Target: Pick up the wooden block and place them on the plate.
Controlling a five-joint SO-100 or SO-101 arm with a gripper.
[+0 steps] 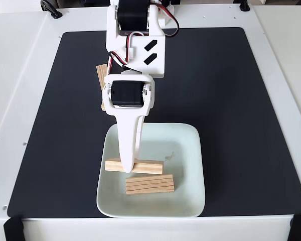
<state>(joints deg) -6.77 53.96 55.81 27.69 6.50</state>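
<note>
In the fixed view, four wooden blocks can be counted, along with one plate (190, 150), one black mat (226, 100) and one white arm (135, 45). One block lies inside the plate and another is held over it: the upper block (149, 165) is held crosswise by the gripper above the plate's middle, and the lower block (150, 184) lies just below it, closer to the plate's near edge, slightly tilted and apart from the first. Two more blocks rest on the mat behind the arm: one far block (100, 76) shows to the left of the arm's body, and another partly hidden block (103, 105) peeks out beside the motor housing; how they lie against each other cannot be told. The plate sits at the mat's near edge, about midway between its left and right corners, and the mat covers most of the white table (20, 75). The gripper (127, 168) points down toward the near edge, its long white finger reaching over the plate's far rim and ending on the left part of the upper block, where its tip overlaps the wood. Only one finger is plainly seen from this angle, but the jaws are clamped on the block. The arm comes down from the table's far edge, its wrist above the mat's middle, the black motor facing the camera, red and white wires looping at the upper joint.
</note>
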